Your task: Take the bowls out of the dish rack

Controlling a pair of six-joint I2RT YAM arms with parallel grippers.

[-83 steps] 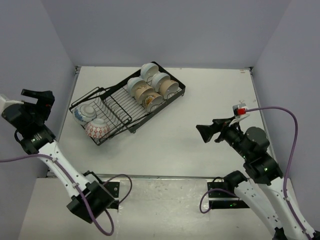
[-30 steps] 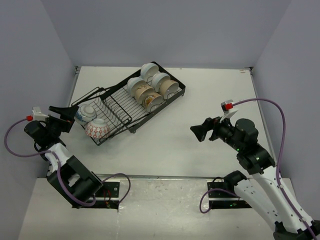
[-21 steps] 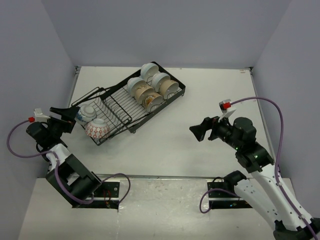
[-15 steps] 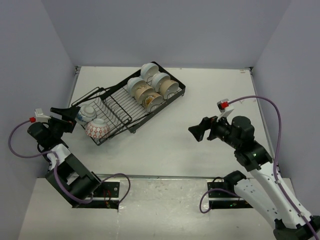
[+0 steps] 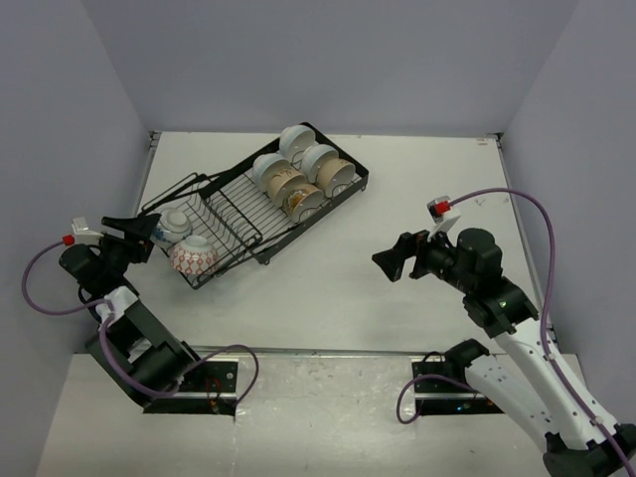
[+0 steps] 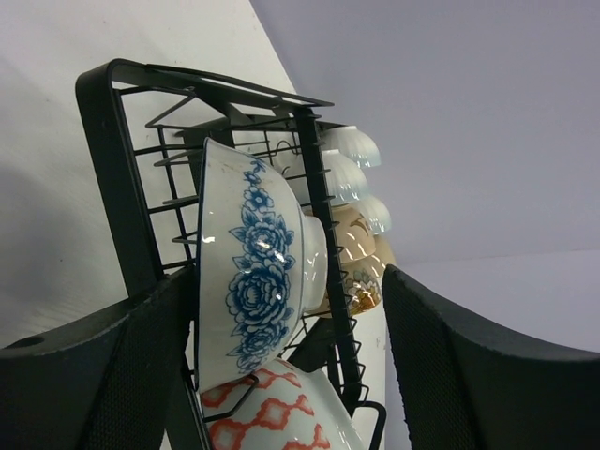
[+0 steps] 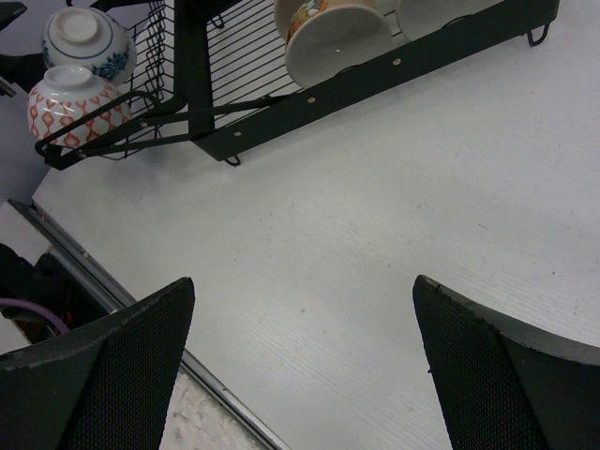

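The black wire dish rack (image 5: 237,211) lies diagonally at the table's back left. Several white and tan bowls (image 5: 298,171) stand in its far section. A blue-flowered bowl (image 5: 171,224) and a red-patterned bowl (image 5: 194,256) sit in its near left end. My left gripper (image 5: 139,237) is open at that end. In the left wrist view its fingers flank the blue-flowered bowl (image 6: 251,281), with the red-patterned bowl (image 6: 281,417) below; touching cannot be told. My right gripper (image 5: 390,263) is open and empty over bare table, right of the rack.
The right wrist view shows the rack's near side bar (image 7: 375,67), a tan bowl (image 7: 337,33), the red bowl (image 7: 73,108) and the table's front metal edge (image 7: 141,314). Grey walls close in the left, back and right sides.
My left arm has come down from high at the left wall and moved to the rack's left end by the blue-flowered bowl. My right gripper has drifted a little left.
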